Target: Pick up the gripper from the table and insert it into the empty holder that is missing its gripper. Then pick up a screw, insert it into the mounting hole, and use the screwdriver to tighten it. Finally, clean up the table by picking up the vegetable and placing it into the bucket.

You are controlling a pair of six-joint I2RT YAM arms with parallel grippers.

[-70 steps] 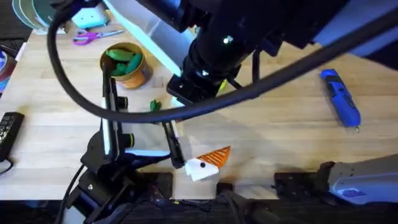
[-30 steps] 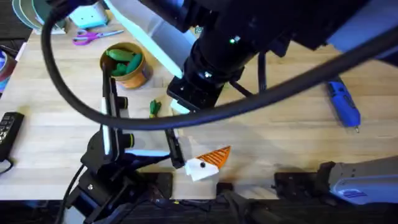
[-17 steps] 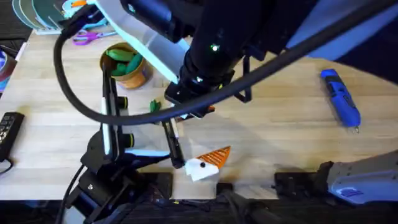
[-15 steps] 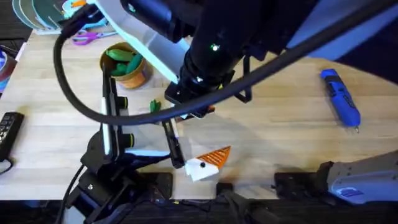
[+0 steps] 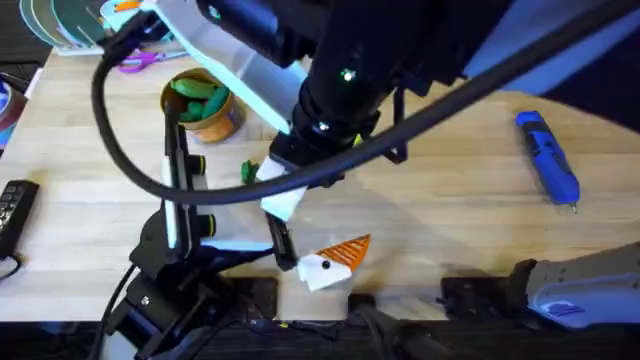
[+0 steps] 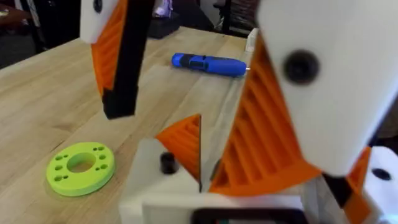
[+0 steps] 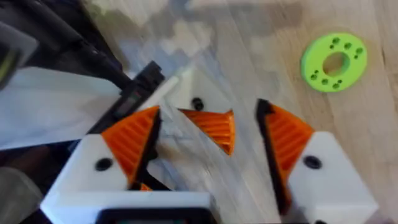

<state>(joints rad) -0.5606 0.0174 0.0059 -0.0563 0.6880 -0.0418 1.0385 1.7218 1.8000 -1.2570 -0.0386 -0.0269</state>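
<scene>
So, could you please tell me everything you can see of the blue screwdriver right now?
The screwdriver is a stubby, bright blue tool that looks plastic, with a dark marking along its handle and a thin metal tip at the end nearer the arms' bases. It lies flat on the wooden table at the far right, angled slightly, with nothing touching it. The left wrist view shows it on its side.
</scene>
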